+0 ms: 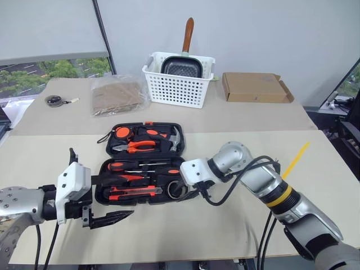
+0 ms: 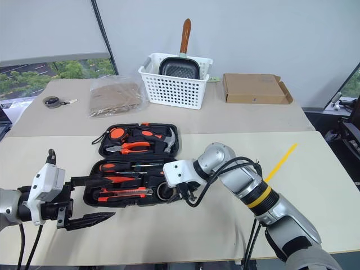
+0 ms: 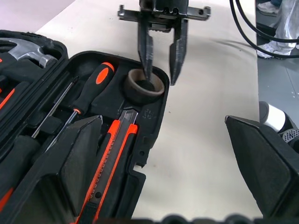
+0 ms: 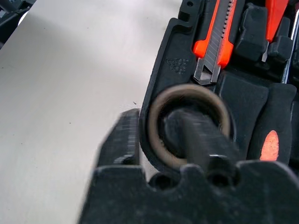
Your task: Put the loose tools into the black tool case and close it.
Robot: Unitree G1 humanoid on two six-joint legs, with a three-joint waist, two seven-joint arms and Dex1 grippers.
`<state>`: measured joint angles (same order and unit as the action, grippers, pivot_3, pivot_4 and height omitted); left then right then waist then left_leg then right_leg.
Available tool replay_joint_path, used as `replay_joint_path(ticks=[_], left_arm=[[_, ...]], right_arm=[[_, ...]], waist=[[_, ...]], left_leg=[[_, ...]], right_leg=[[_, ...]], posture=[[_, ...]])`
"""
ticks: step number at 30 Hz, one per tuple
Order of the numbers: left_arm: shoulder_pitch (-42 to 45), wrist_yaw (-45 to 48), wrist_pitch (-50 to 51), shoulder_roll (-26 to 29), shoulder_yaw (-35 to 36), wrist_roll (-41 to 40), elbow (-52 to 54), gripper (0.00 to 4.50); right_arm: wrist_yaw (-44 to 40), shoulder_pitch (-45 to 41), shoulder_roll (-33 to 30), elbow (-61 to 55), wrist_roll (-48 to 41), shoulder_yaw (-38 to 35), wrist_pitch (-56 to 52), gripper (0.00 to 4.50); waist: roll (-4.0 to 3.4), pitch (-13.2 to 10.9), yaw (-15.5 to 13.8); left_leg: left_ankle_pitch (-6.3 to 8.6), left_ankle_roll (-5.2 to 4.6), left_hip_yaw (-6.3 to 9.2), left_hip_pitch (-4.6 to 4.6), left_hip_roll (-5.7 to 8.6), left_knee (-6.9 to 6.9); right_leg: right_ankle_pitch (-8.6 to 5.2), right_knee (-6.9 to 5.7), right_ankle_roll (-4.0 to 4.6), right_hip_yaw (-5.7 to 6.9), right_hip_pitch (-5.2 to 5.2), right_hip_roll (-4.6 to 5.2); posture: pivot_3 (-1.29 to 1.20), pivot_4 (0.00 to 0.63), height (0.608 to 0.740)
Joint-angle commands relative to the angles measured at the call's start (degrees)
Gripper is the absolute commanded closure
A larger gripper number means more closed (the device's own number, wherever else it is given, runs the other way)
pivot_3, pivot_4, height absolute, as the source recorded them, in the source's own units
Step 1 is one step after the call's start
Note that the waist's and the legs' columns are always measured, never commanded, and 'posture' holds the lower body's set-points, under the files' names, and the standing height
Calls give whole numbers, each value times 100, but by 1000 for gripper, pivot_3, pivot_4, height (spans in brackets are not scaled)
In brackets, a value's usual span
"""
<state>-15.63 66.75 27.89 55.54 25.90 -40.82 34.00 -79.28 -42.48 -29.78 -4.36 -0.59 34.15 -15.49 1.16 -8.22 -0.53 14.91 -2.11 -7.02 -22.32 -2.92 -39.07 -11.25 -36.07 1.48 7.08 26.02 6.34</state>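
The black tool case [image 1: 109, 147] lies open on the table. Its near half holds two screwdrivers [image 1: 135, 166], an orange-black utility knife [image 3: 114, 154] and the greyish tape ring [image 3: 140, 86], which sits in the recess at the near right corner. My right gripper [image 3: 161, 77] reaches down over that corner and is open. One finger is inside the ring [image 4: 159, 140] and the other is outside the case wall. My left gripper [image 1: 112, 198] hovers wide open at the case's near left corner, with nothing between its fingers.
The case's far half holds orange-handled pliers [image 1: 138, 146], a hammer [image 1: 171, 138] and a tape measure [image 1: 122, 133]. Behind it stand a white basket [image 1: 179, 93] with a pan, a cardboard box [image 1: 256, 87] and a plastic bag [image 1: 117, 95]. A yellow strip [image 1: 296, 159] lies to the right.
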Motion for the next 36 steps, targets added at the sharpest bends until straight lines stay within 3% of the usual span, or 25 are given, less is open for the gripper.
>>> replay_joint_path(ticks=[1, 7, 14, 21, 29, 36], left_arm=[[-26, 76, -56, -4, 230, -36, -61, 0], [91, -58, -148, -216, 355, 6, -638, 0], [1307, -994, 62, -842, 110, 46, -2038, 0], [2790, -1670, 199, -940, -169, 498, -3885, 0], [3631, -1541, 256, -881, -506, 861, -5218, 0], [4154, -1273, 307, -957, -617, 921, -5995, 0]], right_arm=[[-16, -152, -32, -323, -285, -397, -181, 1893], [340, -240, 103, -215, -776, -1094, -829, 1893], [2124, -495, 1009, 1608, -929, -2205, -1438, 1893], [3972, -841, 1973, 3167, -1051, -3157, -2044, 1893], [4360, -1037, 2323, 3808, -1285, -3493, -2282, 1893], [4364, -1139, 2407, 4000, -1447, -3604, -2452, 3947]], waist=[[0, 0, 0], [0, 0, -2], [11, 6, -18], [25, 12, 56], [30, 14, 168], [32, 14, 201]], left_leg=[[0, 0, 0, 0, 0, 0], [0, 0, 1, 0, 0, 0], [-5, 4, 2, 7, 1, -1], [-30, 33, -2, -8, 4, 2], [-41, 52, -8, -20, 5, 12], [-41, 53, -9, -20, 5, 13]], right_leg=[[0, 0, 0, 0, 0, 0], [0, 0, 0, 1, 1, 0], [9, -6, 14, 3, -8, 2], [38, -6, 59, 2, 2, -1], [40, -8, 53, 3, 6, -1], [41, -7, 50, 3, 6, -1]], posture=[[0, 150, 700], [0, 150, 700], [0, 150, 700], [0, 150, 700], [0, 150, 700], [0, 150, 700]])
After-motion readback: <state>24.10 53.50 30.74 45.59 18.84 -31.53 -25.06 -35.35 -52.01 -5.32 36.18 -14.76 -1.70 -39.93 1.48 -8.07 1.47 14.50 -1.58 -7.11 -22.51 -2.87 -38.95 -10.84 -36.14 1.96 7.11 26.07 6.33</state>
